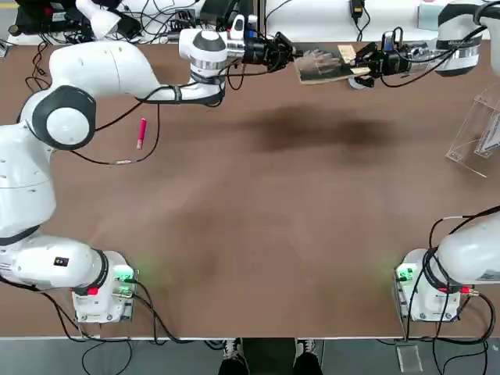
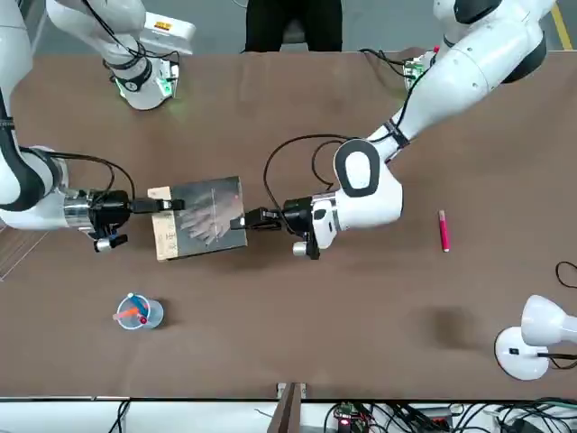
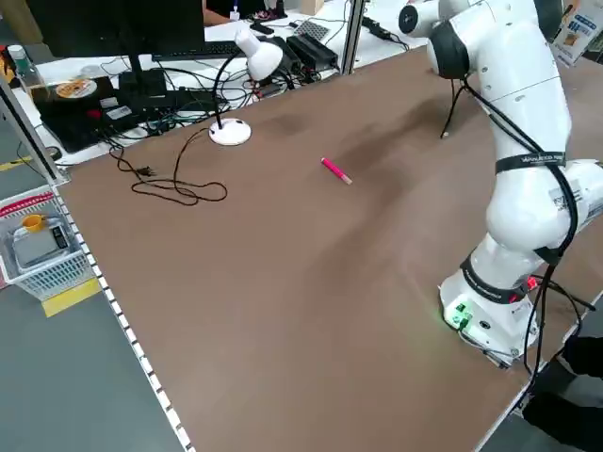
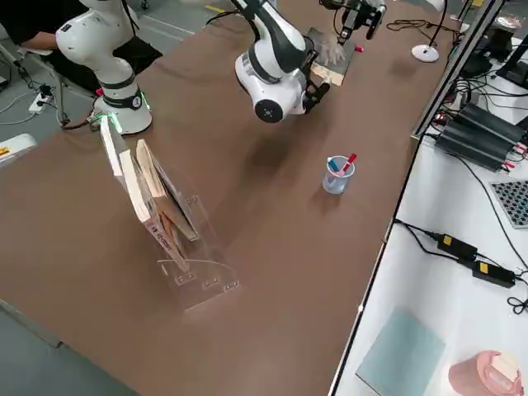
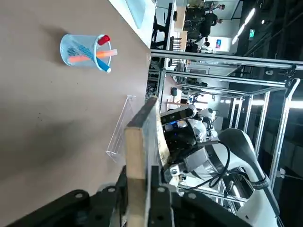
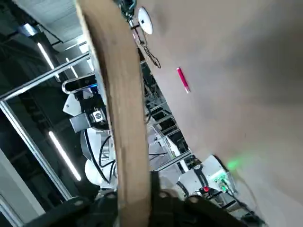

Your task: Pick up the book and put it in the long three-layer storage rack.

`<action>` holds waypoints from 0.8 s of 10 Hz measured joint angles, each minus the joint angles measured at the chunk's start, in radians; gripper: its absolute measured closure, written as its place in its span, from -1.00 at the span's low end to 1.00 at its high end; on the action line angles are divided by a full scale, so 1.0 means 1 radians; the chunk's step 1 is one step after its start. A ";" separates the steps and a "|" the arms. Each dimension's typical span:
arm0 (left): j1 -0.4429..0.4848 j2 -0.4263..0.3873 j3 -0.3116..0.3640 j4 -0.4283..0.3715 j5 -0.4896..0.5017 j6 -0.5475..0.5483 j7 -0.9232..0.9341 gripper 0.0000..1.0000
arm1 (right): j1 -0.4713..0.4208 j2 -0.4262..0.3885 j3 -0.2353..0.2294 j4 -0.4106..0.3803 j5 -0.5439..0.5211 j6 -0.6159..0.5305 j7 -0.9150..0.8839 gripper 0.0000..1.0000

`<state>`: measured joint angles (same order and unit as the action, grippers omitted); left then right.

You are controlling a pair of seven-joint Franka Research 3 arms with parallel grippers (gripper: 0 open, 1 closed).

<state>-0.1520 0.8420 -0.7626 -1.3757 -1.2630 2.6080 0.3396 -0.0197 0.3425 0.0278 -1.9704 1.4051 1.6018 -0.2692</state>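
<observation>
The thin dark grey book (image 2: 200, 219) with a pale hand-like image and a tan strip along 1 edge is held in the air over the far side of the brown surface (image 1: 250, 234), caught between 2 claws at once. Its tan-strip edge is pinched by the right claw (image 2: 160, 206), fingers pressed together on it. The opposite edge is gripped by the left claw (image 2: 257, 219), fingers closed on the cover as seen in the left wrist view, where the book (image 5: 142, 156) rises edge-on between them. In the right wrist view the tan edge (image 6: 120, 109) is seen clamped the same way.

The clear acrylic three-layer storage rack (image 4: 169, 223) is seen standing at the surface's right edge, well apart from the book, with several books already leaning in its slanted tiers. Wide bare room is left across the middle of the surface between book and rack.

Counted on the surface: 1 small clear cup with pens (image 2: 135, 312) near the far edge, just beyond the book; 1 red marker (image 1: 141, 133) lying loose on the left half; 1 white desk lamp (image 2: 532, 336) at the far left corner. A person's shoes (image 1: 266, 355) are seen at the near edge, between the 2 arm bases.
</observation>
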 joint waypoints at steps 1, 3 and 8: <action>-0.001 0.000 0.000 0.000 0.000 0.000 0.000 0.74 | 0.000 0.000 -0.001 0.005 -0.010 0.000 0.020 0.69; -0.002 0.000 0.000 0.001 -0.001 0.000 0.000 0.37 | -0.009 0.000 -0.006 0.026 -0.056 0.002 0.050 0.69; -0.002 0.000 0.000 0.010 -0.005 0.000 -0.002 -0.27 | -0.067 -0.002 -0.014 0.127 -0.237 0.002 0.155 0.69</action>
<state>-0.1535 0.8423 -0.7627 -1.3655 -1.2675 2.6080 0.3378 -0.0869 0.3401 0.0139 -1.8437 1.1684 1.6038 -0.1147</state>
